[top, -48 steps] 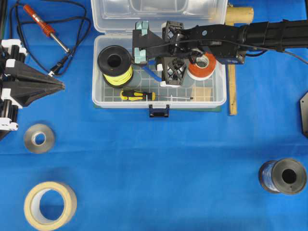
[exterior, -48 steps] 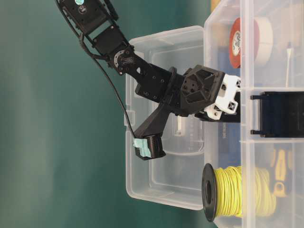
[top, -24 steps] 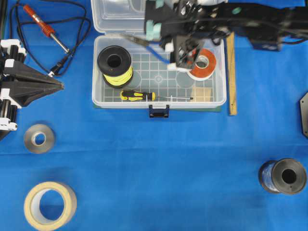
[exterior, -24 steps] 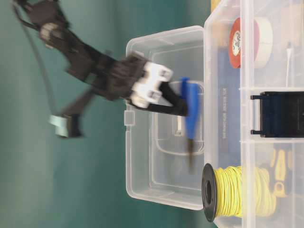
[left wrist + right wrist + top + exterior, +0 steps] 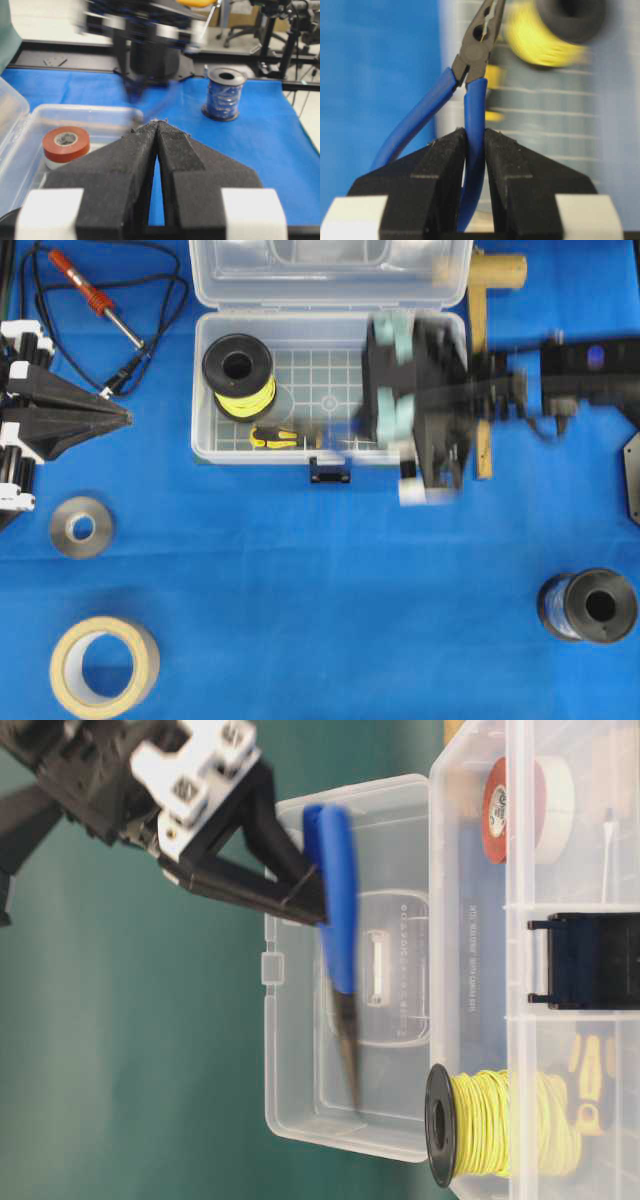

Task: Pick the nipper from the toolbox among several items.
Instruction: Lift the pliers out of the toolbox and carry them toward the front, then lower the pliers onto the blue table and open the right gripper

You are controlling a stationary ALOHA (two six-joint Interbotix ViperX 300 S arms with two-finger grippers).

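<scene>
The right gripper (image 5: 475, 145) has its jaws clamped on one blue handle of the nipper (image 5: 472, 100), tip toward twelve o'clock, above the toolbox (image 5: 205, 390). Left gripper (image 5: 158, 132) jaws together.

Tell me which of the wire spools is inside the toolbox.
The yellow-wound spool, standing at the left end of the clear toolbox. The other spool, dark-wound, sits out on the blue cloth at the lower right, well away from the box.

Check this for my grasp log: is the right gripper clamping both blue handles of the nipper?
No, the right gripper's fingers pinch only one blue handle of the nipper; the other handle curves away outside them.
</scene>
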